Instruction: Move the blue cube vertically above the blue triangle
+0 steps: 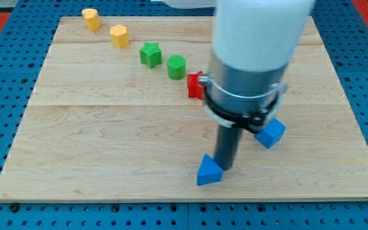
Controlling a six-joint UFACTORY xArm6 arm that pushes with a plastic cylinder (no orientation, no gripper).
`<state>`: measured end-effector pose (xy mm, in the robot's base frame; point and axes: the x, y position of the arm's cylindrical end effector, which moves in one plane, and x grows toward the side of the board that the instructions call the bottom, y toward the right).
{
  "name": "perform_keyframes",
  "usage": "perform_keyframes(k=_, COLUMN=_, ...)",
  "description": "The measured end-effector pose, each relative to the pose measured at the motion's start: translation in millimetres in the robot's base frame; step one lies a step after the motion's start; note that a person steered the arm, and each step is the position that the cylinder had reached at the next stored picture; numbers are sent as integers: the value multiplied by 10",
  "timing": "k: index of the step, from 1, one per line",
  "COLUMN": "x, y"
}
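The blue triangle lies near the view's bottom edge of the wooden board, a little right of centre. The blue cube sits up and to the right of it, partly hidden behind the arm. My tip rests on the board just right of the blue triangle, touching or nearly touching it, and down-left of the blue cube. The arm's large body hides the board above the rod.
A diagonal row runs from the view's top left: a yellow block, a second yellow block, a green star, a green cylinder, and a red block partly hidden by the arm. The board lies on a blue pegboard.
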<state>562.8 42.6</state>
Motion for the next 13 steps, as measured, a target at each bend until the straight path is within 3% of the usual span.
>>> perform_keyframes(k=2, x=73, y=772)
perform_keyframes(k=3, x=248, y=284)
perform_keyframes(k=4, x=340, y=371)
perform_keyframes(k=5, x=294, y=-354)
perform_keyframes(k=6, x=71, y=17)
perform_keyframes(k=7, x=-364, y=1159)
perform_keyframes(k=8, x=-464, y=1891)
perform_keyframes(k=9, x=-740, y=1824)
perform_keyframes(k=10, x=-848, y=1388)
perform_keyframes(k=11, x=-674, y=841)
perform_keyframes(k=13, x=-639, y=709)
